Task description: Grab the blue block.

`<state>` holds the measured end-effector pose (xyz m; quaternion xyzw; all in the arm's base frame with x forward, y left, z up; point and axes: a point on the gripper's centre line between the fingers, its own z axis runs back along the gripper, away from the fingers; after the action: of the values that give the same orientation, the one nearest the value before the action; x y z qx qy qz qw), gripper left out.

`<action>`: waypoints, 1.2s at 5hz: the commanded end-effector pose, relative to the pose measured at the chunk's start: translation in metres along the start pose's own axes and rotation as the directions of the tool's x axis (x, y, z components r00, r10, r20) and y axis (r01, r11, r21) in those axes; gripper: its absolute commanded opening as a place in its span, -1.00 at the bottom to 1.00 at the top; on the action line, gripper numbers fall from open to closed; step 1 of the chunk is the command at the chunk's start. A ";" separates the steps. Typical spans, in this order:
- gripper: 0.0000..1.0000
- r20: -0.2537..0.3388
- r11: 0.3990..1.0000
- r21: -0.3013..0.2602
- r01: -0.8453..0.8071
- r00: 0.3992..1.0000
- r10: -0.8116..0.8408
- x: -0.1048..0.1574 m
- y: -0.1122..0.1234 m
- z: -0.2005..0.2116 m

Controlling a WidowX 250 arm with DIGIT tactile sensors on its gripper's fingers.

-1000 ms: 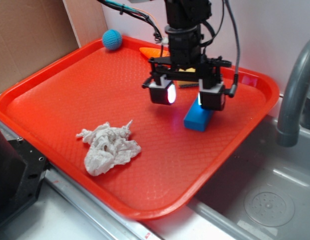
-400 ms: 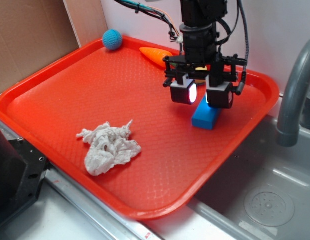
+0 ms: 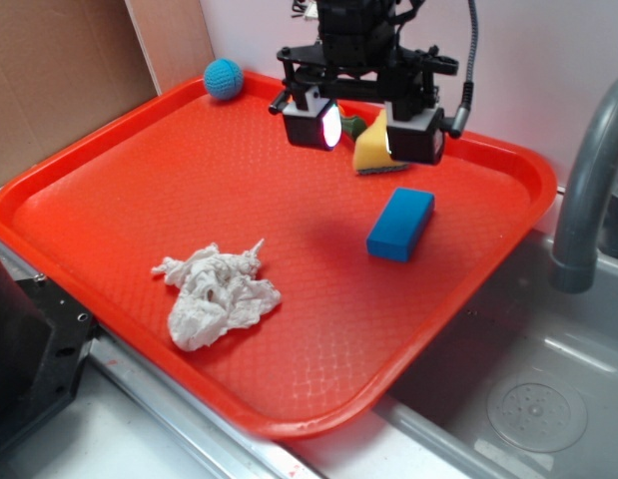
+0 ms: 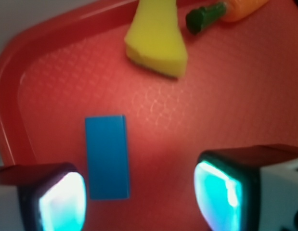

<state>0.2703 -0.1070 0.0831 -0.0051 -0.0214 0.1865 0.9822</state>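
Red tray, blue block unheld, carrot cropped

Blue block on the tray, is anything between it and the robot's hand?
No, nothing visible is in the way. The hand hangs open above the red tray, and the blue block lies bare below it. The yellow sponge sits farther back, apart from the block.

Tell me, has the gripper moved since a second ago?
Yes. The gripper has risen, open, leaving the blue block on the tray.
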 end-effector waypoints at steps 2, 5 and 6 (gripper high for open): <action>1.00 -0.070 0.998 -0.052 0.032 0.997 -0.035 -0.002 -0.009 -0.037; 0.90 -0.174 1.000 -0.007 -0.001 0.985 -0.001 0.002 -0.010 -0.073; -1.00 -0.222 0.996 0.039 0.077 0.973 -0.067 0.005 0.004 -0.044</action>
<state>0.2684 -0.1044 0.0214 0.0130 0.1242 0.1470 0.9812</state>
